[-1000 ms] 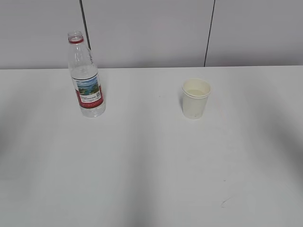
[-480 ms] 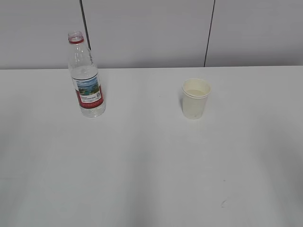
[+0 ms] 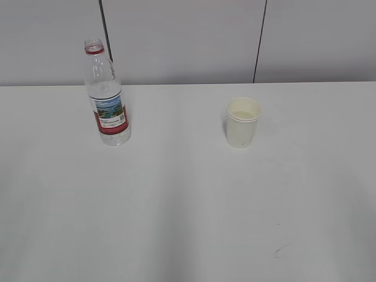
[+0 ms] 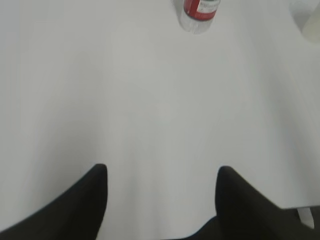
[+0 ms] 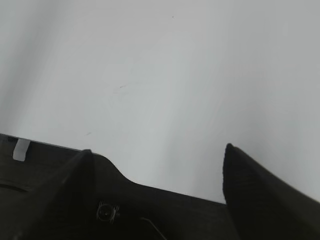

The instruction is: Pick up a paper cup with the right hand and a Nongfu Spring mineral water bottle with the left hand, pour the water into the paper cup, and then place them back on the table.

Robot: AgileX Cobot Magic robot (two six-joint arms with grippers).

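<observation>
The Nongfu Spring bottle (image 3: 107,94) stands upright and uncapped at the table's back left, with some water in it; its base shows at the top of the left wrist view (image 4: 199,12). The paper cup (image 3: 242,121) stands upright right of centre with clear liquid inside; a sliver of it shows at the top right corner of the left wrist view (image 4: 312,25). My left gripper (image 4: 162,172) is open and empty, well above the table (image 3: 188,205), far short of the bottle. My right gripper (image 5: 157,150) is open and empty above the bare tabletop. Neither arm shows in the exterior view.
A grey panelled wall (image 3: 188,41) rises behind the table's back edge. A small dark scuff (image 3: 279,251) marks the front right of the tabletop. The table's near edge and a dark floor strip (image 5: 40,155) show in the right wrist view.
Faint shadows on the tabletop at the left and right edges have shifted outward. The bottle and cup have not moved.
</observation>
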